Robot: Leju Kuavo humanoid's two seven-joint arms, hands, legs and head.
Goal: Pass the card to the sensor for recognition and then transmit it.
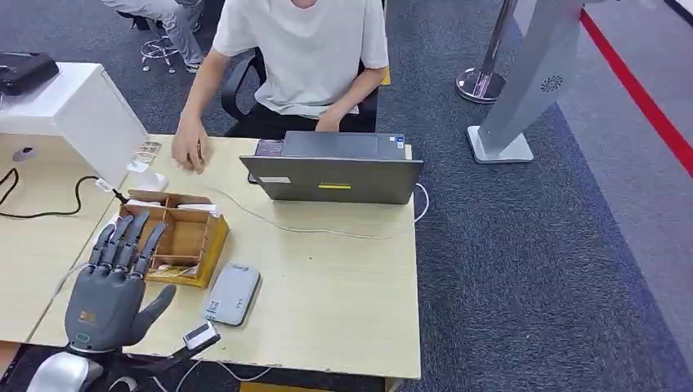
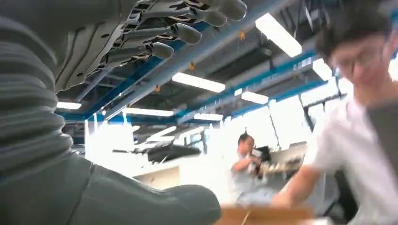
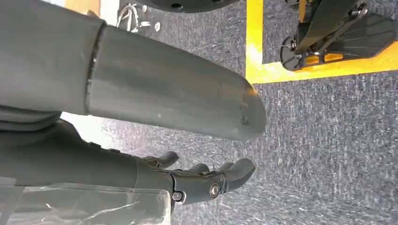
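My left hand [image 1: 114,282] hovers over the table's near left corner, tilted up, fingers stretched out and apart, holding nothing. Its fingertips [image 1: 131,224] reach over the near left part of a wooden card box [image 1: 206,238]. White cards [image 1: 176,206] lie along the box's far side. The grey, flat sensor [image 1: 232,294] lies on the table just right of the box. In the left wrist view my left hand [image 2: 155,33] shows spread fingers against the ceiling. My right hand [image 3: 202,180] hangs above grey carpet, thumb out and fingers loosely apart, with nothing in it.
A person sits behind an open laptop [image 1: 333,167], one hand [image 1: 190,151] resting on the table [image 1: 343,302] beyond the box. A white cable [image 1: 327,230] crosses the tabletop. A small black-and-white device [image 1: 200,335] hangs at the near edge. A white cabinet [image 1: 90,114] stands far left.
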